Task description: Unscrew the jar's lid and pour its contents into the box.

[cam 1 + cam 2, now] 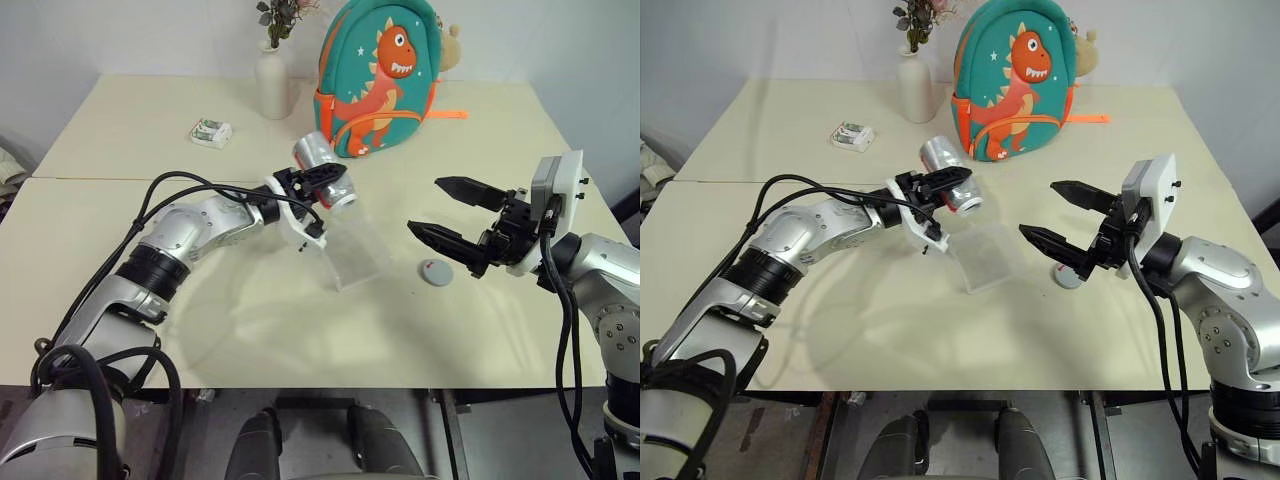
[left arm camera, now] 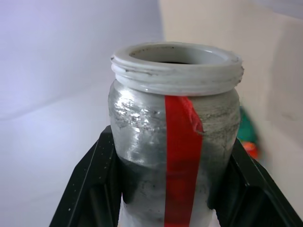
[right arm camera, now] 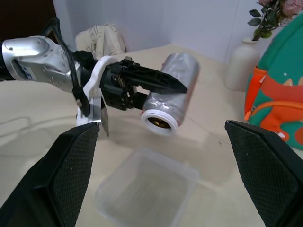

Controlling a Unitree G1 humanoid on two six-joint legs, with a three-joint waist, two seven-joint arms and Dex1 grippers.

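Cream table (image 1: 250,330), right gripper (image 1: 452,222) spread wide and empty above grey lid (image 1: 435,272) lying on the tabletop, clear box (image 1: 358,252) at centre, left gripper (image 1: 322,183) clamped on uncapped jar (image 1: 326,168) tipped on its side over the box, backpack (image 1: 385,75) and vase (image 1: 272,82) behind.

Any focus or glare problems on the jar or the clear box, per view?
Left wrist view: the jar is sharp, the background soft. Right wrist view: the right gripper's fingers are fairly sharp, and the jar's mouth is crisp above the box. Left eye view: the box looks faint, with soft shadows on the table.
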